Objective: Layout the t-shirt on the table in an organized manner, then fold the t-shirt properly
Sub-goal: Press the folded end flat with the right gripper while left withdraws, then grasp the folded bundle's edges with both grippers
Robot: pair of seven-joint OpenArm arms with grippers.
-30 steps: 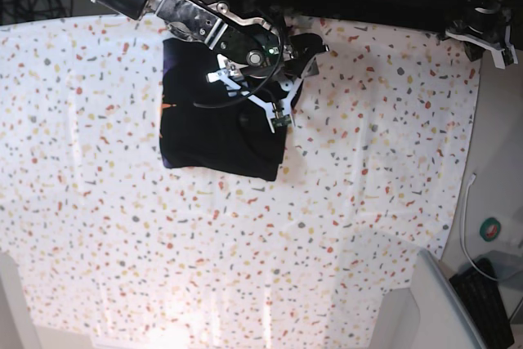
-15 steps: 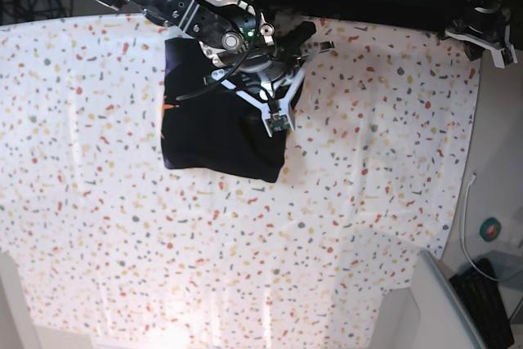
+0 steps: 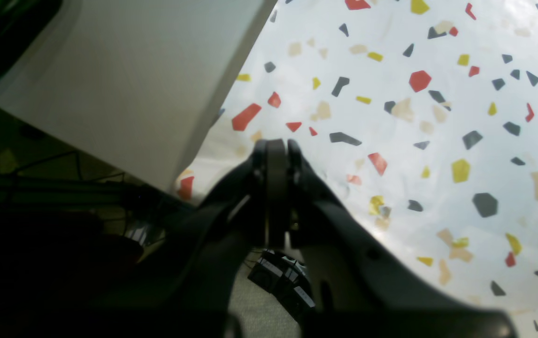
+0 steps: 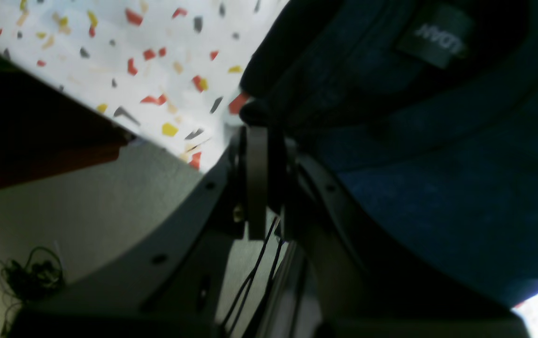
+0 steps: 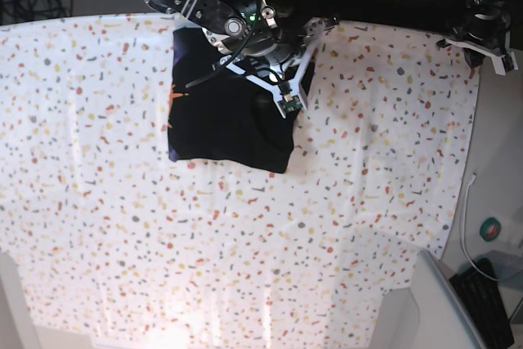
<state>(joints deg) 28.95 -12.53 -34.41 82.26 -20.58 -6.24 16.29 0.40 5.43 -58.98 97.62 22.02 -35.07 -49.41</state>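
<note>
I see my right gripper (image 4: 257, 141) pinched on the t-shirt (image 5: 229, 116) edge at the table's (image 5: 245, 234) far side, left gripper (image 3: 276, 150) closed on nothing at the table corner.

Through the right wrist camera we see the right gripper (image 4: 262, 141) with its jaws pressed together at the dark edge of the t-shirt (image 4: 438, 155); whether it pinches the fabric is unclear. The shirt fills the right side, a small label (image 4: 435, 40) at far right. The speckled table (image 4: 109, 56) spreads far left.
</note>
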